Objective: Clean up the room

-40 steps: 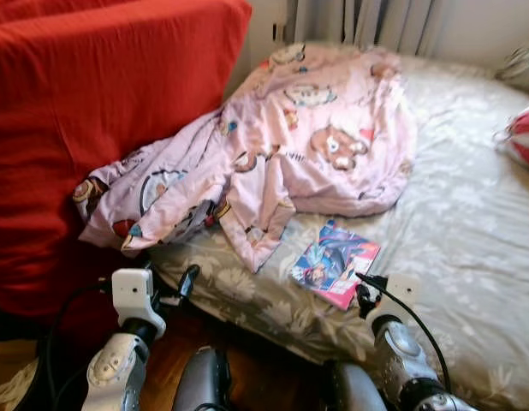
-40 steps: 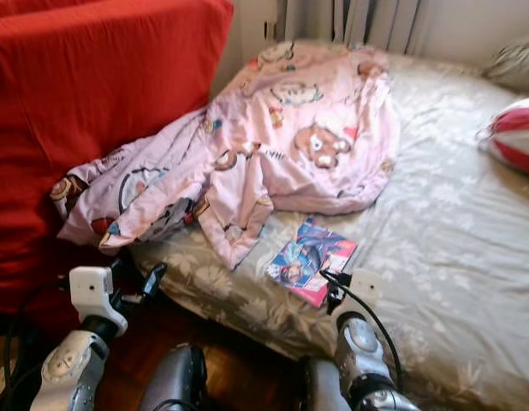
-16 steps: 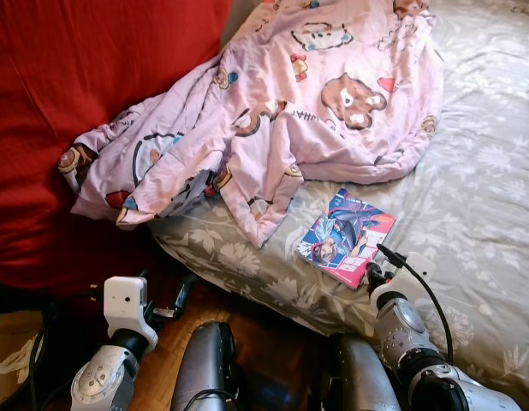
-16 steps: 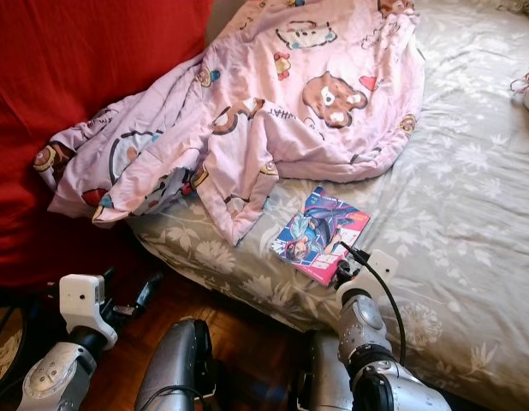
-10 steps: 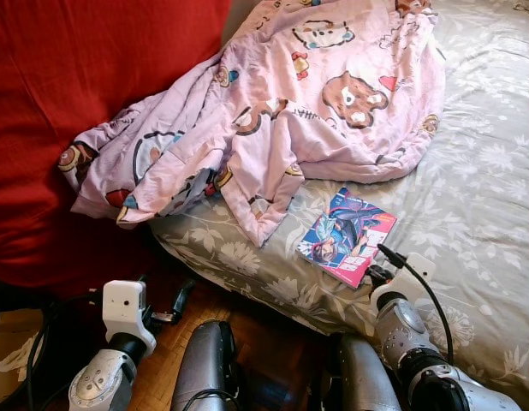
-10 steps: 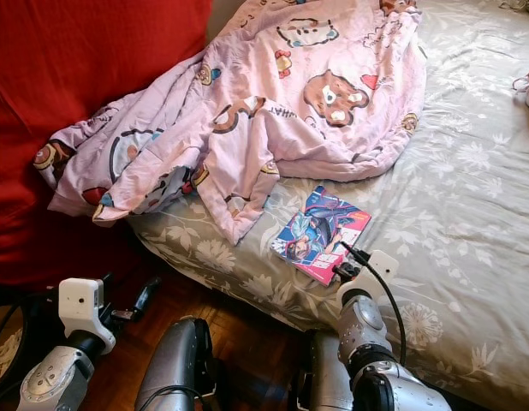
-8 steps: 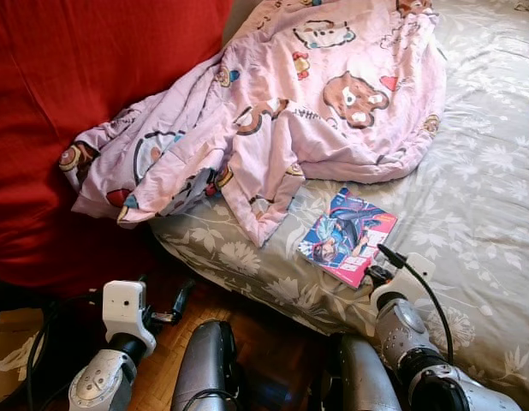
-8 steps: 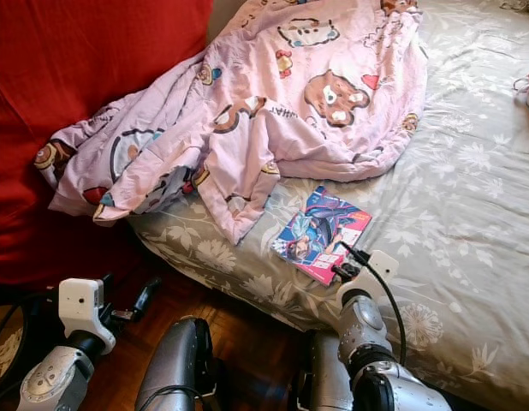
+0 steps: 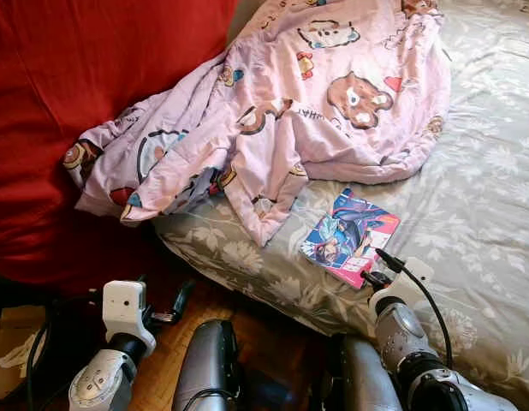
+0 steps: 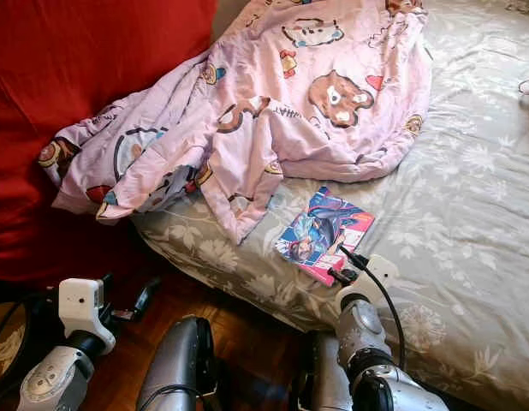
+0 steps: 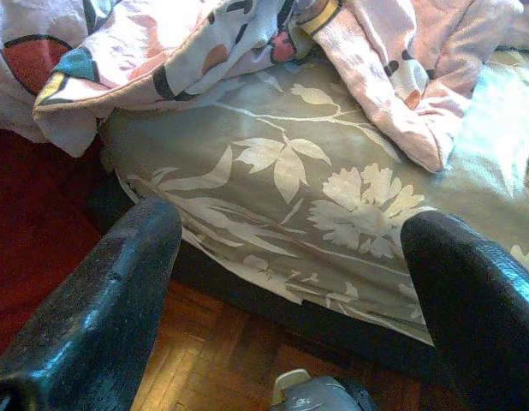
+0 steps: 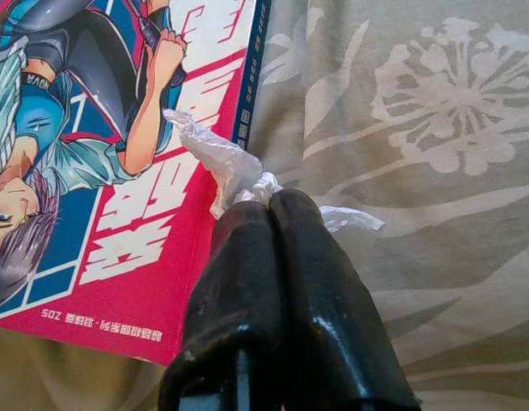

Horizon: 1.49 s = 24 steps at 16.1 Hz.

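Note:
A colourful comic book [image 9: 350, 237] lies flat on the grey floral bed sheet [image 9: 487, 188], near the bed's front edge. My right gripper [image 9: 367, 277] is at the book's near corner. In the right wrist view its fingers [image 12: 269, 201] are shut on a small crumpled white scrap [image 12: 223, 164] that rests on the book's cover [image 12: 102, 145]. My left gripper [image 9: 181, 300] hangs low over the wooden floor beside the bed. In the left wrist view its fingers [image 11: 290, 231] stand wide open and hold nothing, facing the bed's edge.
A rumpled pink blanket with bear prints [image 9: 290, 111] spreads over the bed's left part and hangs over its edge. A big red cushion [image 9: 93, 68] stands to the left. Parquet floor [image 9: 162, 377] lies below, with a cardboard piece [image 9: 8, 342] at far left.
The head view has tilted down and closer to the bed since the earliest frames. The right gripper stays at the book's near corner. The left arm hangs a little lower.

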### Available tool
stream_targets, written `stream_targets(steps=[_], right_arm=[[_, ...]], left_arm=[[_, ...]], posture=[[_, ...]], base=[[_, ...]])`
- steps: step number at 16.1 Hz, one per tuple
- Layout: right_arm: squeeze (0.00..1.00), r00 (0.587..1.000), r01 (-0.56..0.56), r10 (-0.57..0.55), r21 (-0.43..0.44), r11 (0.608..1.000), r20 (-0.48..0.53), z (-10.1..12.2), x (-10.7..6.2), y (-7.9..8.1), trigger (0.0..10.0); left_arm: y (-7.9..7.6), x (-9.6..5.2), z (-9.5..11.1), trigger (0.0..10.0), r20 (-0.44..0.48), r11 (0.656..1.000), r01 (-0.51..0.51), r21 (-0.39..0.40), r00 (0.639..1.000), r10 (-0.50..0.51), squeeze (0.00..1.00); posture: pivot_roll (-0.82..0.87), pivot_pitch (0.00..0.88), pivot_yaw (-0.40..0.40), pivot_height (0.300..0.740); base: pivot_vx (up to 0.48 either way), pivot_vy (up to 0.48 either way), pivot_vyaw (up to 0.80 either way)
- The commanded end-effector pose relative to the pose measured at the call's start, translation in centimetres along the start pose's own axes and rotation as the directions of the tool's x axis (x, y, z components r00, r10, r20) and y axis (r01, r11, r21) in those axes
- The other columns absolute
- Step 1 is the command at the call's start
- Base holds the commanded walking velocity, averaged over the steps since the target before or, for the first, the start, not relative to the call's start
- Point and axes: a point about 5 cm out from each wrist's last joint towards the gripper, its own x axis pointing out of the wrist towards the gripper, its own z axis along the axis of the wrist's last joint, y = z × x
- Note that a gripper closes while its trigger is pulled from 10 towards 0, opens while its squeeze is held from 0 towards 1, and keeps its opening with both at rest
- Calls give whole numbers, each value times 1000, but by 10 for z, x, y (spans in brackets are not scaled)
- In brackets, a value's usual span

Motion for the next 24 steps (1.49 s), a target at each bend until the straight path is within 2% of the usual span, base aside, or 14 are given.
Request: stream_targets(steps=[1,8,14,16,17,18,19,24], right_arm=[[0,999,19,-19,-11,1000,-38,-11,-3,-6,0],[0,999,41,-42,-15,999,-21,-10,-4,-13,0],[0,1000,14,-15,-28,1000,-3,-9,-4,-9,0],[0,999,27,-26,-6,1000,36,-9,-6,-14,0],[0,997,29,-27,-25,999,66,-6,-7,-16,0],[0,995,20,-10,-101,995,96,-4,-8,-17,0],[0,992,4,13,-138,990,122,-3,-9,-15,0],[0,975,-21,54,-154,988,214,-4,-17,-21,0]], left_arm=[[3,-4,-4,10000,-25,1000,-8,7,1000,8,0],[4,-2,-6,10000,-28,1000,-10,9,1000,11,0],[5,3,-7,10000,-28,1000,-15,11,999,15,0],[4,6,-7,10000,-25,1000,-17,10,1000,17,0],[5,8,-7,10000,-23,1000,-18,10,1000,18,0],[5,10,-8,10000,-24,1000,-20,11,1000,20,0],[5,12,-9,10000,-26,1000,-20,11,999,21,0],[4,18,-16,10000,-38,1000,-27,1,999,27,0]], posture=[[203,248,29,600],[203,232,29,600],[194,210,25,600],[183,199,24,600],[177,194,24,600],[168,188,23,600],[159,180,22,600],[131,149,10,600]], base=[[0,0,0],[0,0,0],[0,0,0],[0,0,0],[0,0,0],[0,0,0],[0,0,0],[0,0,0]])
